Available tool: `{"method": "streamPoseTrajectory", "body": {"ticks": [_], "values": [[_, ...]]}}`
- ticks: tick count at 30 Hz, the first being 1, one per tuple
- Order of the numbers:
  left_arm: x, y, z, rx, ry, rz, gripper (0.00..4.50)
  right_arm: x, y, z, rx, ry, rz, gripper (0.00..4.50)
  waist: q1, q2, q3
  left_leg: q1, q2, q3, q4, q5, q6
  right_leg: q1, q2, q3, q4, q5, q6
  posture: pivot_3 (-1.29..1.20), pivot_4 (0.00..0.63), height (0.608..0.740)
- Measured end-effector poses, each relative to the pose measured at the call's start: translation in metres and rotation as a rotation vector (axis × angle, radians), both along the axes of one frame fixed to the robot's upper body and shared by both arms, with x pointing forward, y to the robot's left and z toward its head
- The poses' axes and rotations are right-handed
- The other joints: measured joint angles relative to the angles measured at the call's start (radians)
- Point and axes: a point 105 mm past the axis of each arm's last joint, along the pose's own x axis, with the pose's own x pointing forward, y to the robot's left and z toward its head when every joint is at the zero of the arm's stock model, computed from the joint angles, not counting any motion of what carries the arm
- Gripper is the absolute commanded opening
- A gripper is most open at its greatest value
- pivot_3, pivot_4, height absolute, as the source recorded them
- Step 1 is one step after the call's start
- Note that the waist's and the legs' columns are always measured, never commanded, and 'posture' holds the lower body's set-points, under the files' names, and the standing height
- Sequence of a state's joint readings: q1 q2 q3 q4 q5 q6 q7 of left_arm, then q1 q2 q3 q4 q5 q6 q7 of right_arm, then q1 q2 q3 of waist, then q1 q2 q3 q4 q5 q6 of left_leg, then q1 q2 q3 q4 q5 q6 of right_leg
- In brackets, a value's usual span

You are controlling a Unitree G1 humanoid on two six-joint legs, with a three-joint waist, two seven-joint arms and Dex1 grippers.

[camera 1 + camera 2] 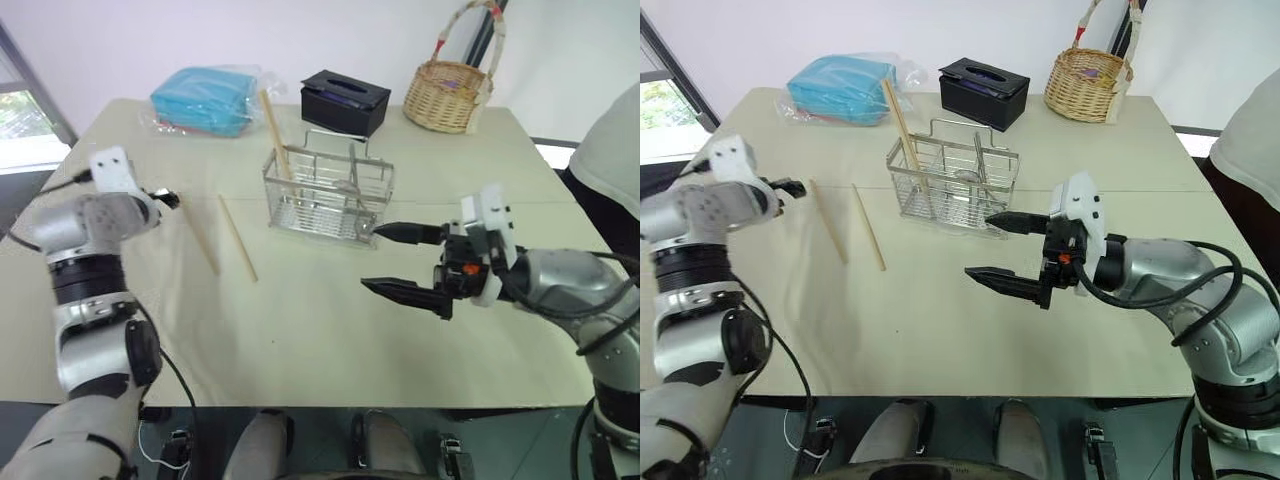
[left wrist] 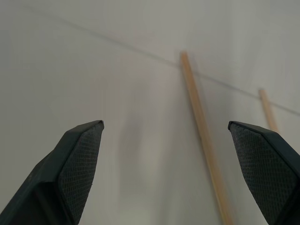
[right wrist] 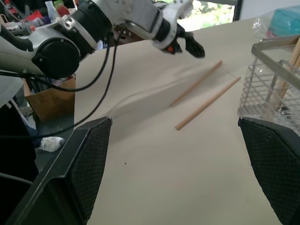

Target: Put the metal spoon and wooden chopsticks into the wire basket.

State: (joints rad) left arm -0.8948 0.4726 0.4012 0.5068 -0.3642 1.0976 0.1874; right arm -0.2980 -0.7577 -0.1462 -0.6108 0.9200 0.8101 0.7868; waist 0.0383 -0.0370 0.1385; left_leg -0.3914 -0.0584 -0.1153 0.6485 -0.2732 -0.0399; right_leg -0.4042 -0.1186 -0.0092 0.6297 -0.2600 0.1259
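- right hand (image 1: 398, 259) nearest, right of centre over bare table (image 1: 300, 340), black fingers spread wide and pointing left, holding nothing
- left hand (image 2: 164, 164) at left side of table, fingers wide apart, nothing between them, hovering about a hand's width above the tabletop; in its wrist view one loose chopstick runs between the two pads without touching either
- two wooden chopsticks lie flat on table between left hand and wire basket: left one (image 1: 201, 238), right one (image 1: 238, 237), roughly parallel, slightly apart, both outside the basket
- wire basket (image 1: 327, 195) upright at table centre, chrome grid with dividers, just beyond the right hand's upper fingertip, not touched
- third wooden chopstick (image 1: 275, 132) stands tilted in the basket's left compartment, top end leaning toward far left
- metal spoon (image 1: 966, 176) looks to be inside the basket, middle section, shiny bowl seen through the wires; handle hard to make out
- blue folded cloth in clear plastic bag (image 1: 203, 100) at far left of table
- black tissue box (image 1: 345, 101) far centre, behind the basket
- round wicker basket with loop handle (image 1: 450, 95) at far right
- person in white sleeve (image 1: 608, 160) at right edge beside table
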Motion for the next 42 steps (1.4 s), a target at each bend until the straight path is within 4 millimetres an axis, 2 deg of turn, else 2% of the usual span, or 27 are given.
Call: {"method": "streamPoseTrajectory", "body": {"ticks": [2, 6, 9, 14, 18, 21, 28, 37, 40, 42], "values": [[0.006, 0.000, -0.006, -0.007, 0.013, 0.015, 4.50, 0.000, 0.000, 0.000, 0.003, -0.005, -0.013, 4.43, 0.000, -0.001, 0.000, 0.000, 0.000, 0.000, 0.000, 0.000, 0.000, 0.000, 0.000, 0.000, 0.000, 0.000, 0.000, 0.00, 0.150, 0.660], [0.021, -0.002, -0.001, -0.001, -0.026, 0.027, 4.50, 0.000, 0.002, 0.000, 0.021, -0.002, -0.041, 4.43, 0.001, -0.001, 0.000, 0.000, 0.000, 0.000, 0.000, 0.000, 0.000, 0.000, 0.000, 0.000, 0.000, 0.000, 0.000, 0.00, 0.150, 0.660], [0.028, -0.005, -0.006, 0.011, -0.026, 0.010, 4.50, 0.000, 0.003, 0.001, 0.031, -0.004, -0.049, 4.43, 0.000, -0.001, 0.000, 0.000, 0.000, 0.000, 0.000, 0.000, 0.000, 0.000, 0.000, 0.000, 0.000, 0.000, 0.000, 0.00, 0.150, 0.660], [0.031, -0.007, -0.021, 0.033, 0.005, -0.005, 4.50, 0.001, 0.004, 0.001, 0.048, -0.003, -0.081, 4.43, -0.001, -0.001, 0.000, 0.000, 0.000, 0.000, 0.000, 0.000, 0.000, 0.000, 0.000, 0.000, 0.000, 0.000, 0.000, 0.00, 0.150, 0.660], [0.034, -0.010, -0.022, 0.031, -0.001, -0.013, 4.50, 0.002, 0.004, 0.002, 0.065, -0.001, -0.097, 4.43, -0.001, -0.002, 0.000, 0.000, 0.000, 0.000, 0.000, 0.000, 0.000, 0.000, 0.000, 0.000, 0.001, 0.000, 0.001, 0.00, 0.150, 0.660], [0.036, -0.014, -0.023, 0.031, -0.003, -0.038, 3.62, 0.003, 0.003, 0.004, 0.072, -0.004, -0.109, 4.50, 0.002, -0.001, 0.000, 0.000, 0.000, 0.000, 0.000, 0.000, 0.000, 0.001, 0.000, -0.001, 0.001, 0.000, 0.001, 0.00, 0.150, 0.660], [0.040, -0.029, -0.025, 0.024, -0.002, -0.107, 0.06, 0.003, 0.000, 0.001, 0.077, 0.005, -0.126, 4.50, 0.001, -0.002, 0.000, 0.001, -0.001, 0.000, 0.000, 0.000, 0.000, 0.001, 0.000, -0.001, 0.001, 0.001, 0.002, 0.00, 0.150, 0.660], [0.040, -0.024, -0.024, 0.012, -0.007, -0.053, 0.02, 0.004, -0.001, 0.002, 0.081, -0.006, -0.136, 4.50, -0.001, -0.002, 0.000, 0.001, -0.001, 0.000, 0.000, 0.000, 0.000, 0.001, 0.000, -0.001, 0.001, 0.001, 0.002, 0.00, 0.150, 0.660], [0.040, -0.015, -0.019, 0.003, -0.036, 0.003, 0.02, 0.006, -0.003, 0.001, 0.075, -0.005, -0.145, 4.50, -0.003, -0.002, 0.000, 0.001, 0.000, 0.000, 0.000, 0.000, 0.000, 0.000, 0.000, -0.001, 0.001, 0.001, 0.002, 0.00, 0.150, 0.660], [0.042, -0.003, -0.008, 0.014, -0.101, 0.048, 0.02, 0.006, -0.004, 0.001, 0.069, -0.009, -0.150, 4.50, -0.003, -0.002, 0.000, 0.000, 0.000, 0.000, 0.000, 0.000, 0.000, 0.000, 0.000, -0.001, 0.001, 0.001, 0.002, 0.00, 0.150, 0.660]]}}
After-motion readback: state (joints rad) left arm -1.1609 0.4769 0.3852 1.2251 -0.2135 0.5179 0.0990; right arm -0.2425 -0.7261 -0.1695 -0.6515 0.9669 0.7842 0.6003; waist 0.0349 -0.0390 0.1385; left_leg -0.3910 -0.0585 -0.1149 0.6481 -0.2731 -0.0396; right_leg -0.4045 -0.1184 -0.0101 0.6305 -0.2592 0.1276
